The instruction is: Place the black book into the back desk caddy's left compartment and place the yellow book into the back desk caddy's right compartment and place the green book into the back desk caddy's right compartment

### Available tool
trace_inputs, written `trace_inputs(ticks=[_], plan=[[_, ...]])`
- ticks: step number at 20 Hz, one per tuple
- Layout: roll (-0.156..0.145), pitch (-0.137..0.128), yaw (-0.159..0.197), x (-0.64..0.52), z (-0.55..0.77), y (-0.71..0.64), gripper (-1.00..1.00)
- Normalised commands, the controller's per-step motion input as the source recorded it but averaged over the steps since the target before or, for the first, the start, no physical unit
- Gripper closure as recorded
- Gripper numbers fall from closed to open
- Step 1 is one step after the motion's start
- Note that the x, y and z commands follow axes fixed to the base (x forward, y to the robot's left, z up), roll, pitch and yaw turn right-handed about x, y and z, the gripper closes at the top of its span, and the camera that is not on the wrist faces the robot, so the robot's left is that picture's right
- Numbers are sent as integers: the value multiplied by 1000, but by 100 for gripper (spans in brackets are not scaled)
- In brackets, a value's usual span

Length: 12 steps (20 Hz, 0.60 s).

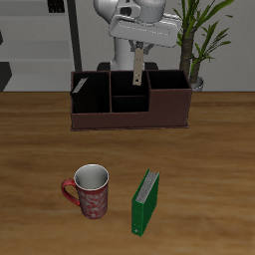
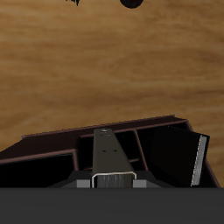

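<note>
Exterior view: gripper [image 1: 137,52] clamps the yellow book [image 1: 136,68] above the caddy [image 1: 129,117]. It seems over a middle section; shift to the right compartment, then lower straight.

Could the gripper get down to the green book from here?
Probably not yet: the gripper is shut on the yellow book above the back desk caddy. The green book stands unobstructed beside the mug.
</note>
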Motion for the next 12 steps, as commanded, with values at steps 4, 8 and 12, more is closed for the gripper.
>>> trace_inputs(ticks=[4, 8, 12], plan=[[-39, -7, 36, -325, -5, 353, 100], [-132, -4, 25, -238, -60, 363, 100], [57, 70, 4, -118, -122, 347, 100]])
